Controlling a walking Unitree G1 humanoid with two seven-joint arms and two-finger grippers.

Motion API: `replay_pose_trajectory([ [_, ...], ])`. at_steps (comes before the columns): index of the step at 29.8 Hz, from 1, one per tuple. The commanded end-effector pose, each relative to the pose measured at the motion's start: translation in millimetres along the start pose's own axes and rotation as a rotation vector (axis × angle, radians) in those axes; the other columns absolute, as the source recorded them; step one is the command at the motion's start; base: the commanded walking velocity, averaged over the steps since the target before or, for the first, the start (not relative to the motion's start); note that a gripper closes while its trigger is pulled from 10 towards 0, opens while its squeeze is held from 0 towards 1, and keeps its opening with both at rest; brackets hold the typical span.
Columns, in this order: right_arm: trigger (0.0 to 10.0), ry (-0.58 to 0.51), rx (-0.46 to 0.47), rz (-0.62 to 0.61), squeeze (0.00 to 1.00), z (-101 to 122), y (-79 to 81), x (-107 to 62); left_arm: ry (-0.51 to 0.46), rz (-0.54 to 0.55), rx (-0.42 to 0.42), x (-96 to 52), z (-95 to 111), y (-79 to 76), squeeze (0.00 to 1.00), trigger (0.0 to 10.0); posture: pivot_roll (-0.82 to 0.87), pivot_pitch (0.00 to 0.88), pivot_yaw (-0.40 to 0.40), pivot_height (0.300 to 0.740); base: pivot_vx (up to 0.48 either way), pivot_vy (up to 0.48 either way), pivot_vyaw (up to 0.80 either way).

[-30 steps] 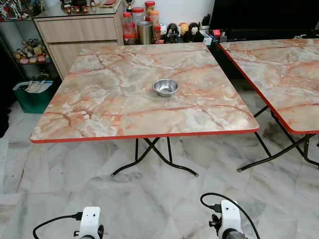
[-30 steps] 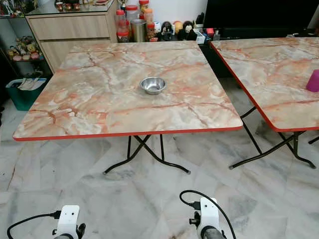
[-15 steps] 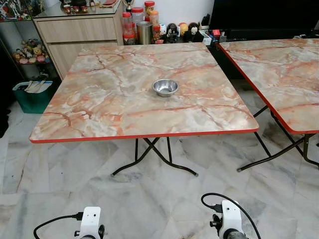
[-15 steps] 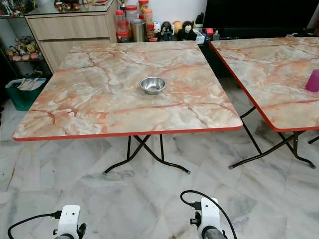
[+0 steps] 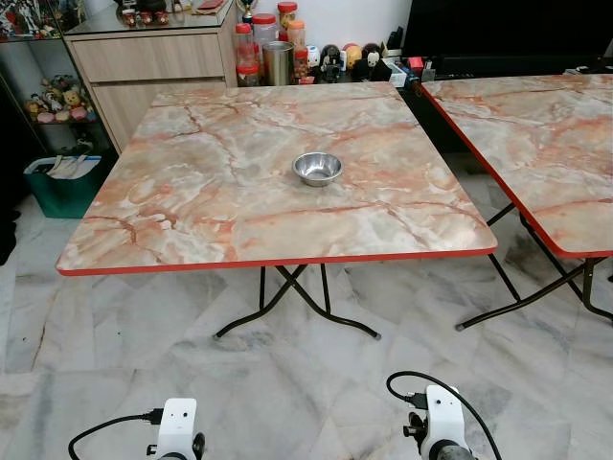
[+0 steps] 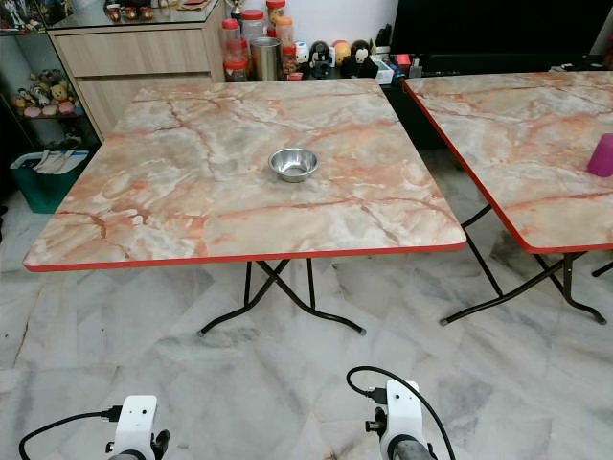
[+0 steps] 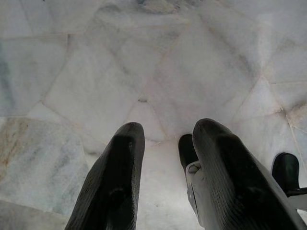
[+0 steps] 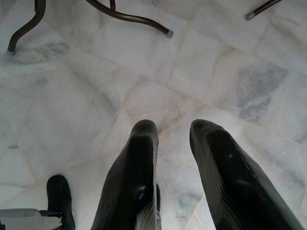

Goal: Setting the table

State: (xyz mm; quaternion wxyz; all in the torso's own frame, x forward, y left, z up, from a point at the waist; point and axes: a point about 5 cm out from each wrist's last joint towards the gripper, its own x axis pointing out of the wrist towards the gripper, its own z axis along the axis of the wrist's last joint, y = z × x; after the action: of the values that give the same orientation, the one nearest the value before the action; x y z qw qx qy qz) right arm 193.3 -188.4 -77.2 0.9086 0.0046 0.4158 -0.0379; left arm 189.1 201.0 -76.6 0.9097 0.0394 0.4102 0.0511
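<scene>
Stands back from the big marble table [image 5: 192,182], with a patch of white marble floor [image 5: 287,383] in between. Off to the right, a second table [image 6: 536,144] with a pink cup [image 6: 601,155] well in from its edge. In the middle of the big table, one small metal bowl [image 5: 317,168], all alone, well away from both arms. Behind the table, a wooden cabinet [image 5: 153,57], some jars [image 5: 261,34] and little toys [image 5: 345,57]. By the cabinet on the floor, a green bin [image 5: 62,182].

Hangs low, the left gripper [image 7: 165,163], fingers apart, nothing between them, floor below. Same for the right gripper [image 8: 172,167]: fingers spread, holding nothing, table legs [image 8: 134,19] on the floor ahead.

Probably the step now: getting close enough to reach. Best done by walking straight up to the near red edge and stopping just short, so no bump to the table. Then lifting an arm only once close. Pink cup likely wanted too, so worth turning right for it. Bowl is shiny and smooth, so likely slippy; better pinched by the rim.

Compared with a moment ago: almost nothing different. Same bowl spot, same tables. Arms about as low as before at the bottom of the head views.
</scene>
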Motion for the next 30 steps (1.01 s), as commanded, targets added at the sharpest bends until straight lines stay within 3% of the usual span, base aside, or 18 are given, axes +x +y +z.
replay_pose_trajectory([
  [1, 10.0, -0.001, 0.004, 0.001, 0.00, -0.3, 0.0, -0.2, 0.003, 0.005, -0.014, -0.4, -1.2, 1.5, 0.00, 10.0, -0.02, 0.000, -0.003, 0.740, 0.000, 0.000, 0.00],
  [11, 10.0, -0.001, 0.004, 0.004, 0.00, -1.0, 1.2, -0.3, -0.116, 0.025, 0.018, 1.7, 19.2, 5.9, 0.00, 10.0, -0.02, 0.000, -0.002, 0.740, 0.000, 0.000, 0.00],
  [13, 10.0, 0.000, 0.000, 0.004, 0.00, -1.2, 0.3, -0.4, -0.214, 0.045, -0.002, 3.5, 40.7, 10.8, 0.00, 10.0, -0.01, 0.000, -0.009, 0.740, 0.000, 0.000, 0.00],
  [14, 10.0, 0.001, -0.004, 0.005, 0.00, -1.1, -0.2, -0.4, -0.322, 0.064, -0.041, 4.1, 65.9, 15.7, 0.00, 10.0, 0.00, 0.000, -0.012, 0.740, 0.000, 0.000, 0.00],
  [16, 10.0, 0.000, -0.005, 0.006, 0.00, -0.8, -0.2, -0.3, -0.365, 0.062, -0.051, 4.0, 76.1, 15.6, 0.00, 10.0, 0.00, 0.000, -0.012, 0.740, 0.000, 0.000, 0.00],
  [21, 10.0, -0.003, -0.008, 0.008, 0.00, 0.9, 0.3, 0.2, -0.499, -0.002, -0.010, 1.2, 103.2, -0.9, 0.00, 10.0, -0.01, 0.000, -0.014, 0.740, 0.000, 0.000, 0.00],
  [24, 10.0, -0.004, -0.007, 0.006, 0.00, 1.0, -0.6, 0.1, -0.654, -0.036, -0.032, -6.4, 130.4, -15.6, 0.00, 10.0, -0.01, 0.000, -0.012, 0.740, 0.000, 0.000, 0.00],
  [30, 10.0, -0.003, -0.008, 0.005, 0.00, 0.7, -1.0, 0.0, -0.738, -0.027, -0.059, -12.4, 142.8, -15.9, 0.00, 10.0, -0.01, 0.000, -0.015, 0.740, 0.000, 0.000, 0.00],
])
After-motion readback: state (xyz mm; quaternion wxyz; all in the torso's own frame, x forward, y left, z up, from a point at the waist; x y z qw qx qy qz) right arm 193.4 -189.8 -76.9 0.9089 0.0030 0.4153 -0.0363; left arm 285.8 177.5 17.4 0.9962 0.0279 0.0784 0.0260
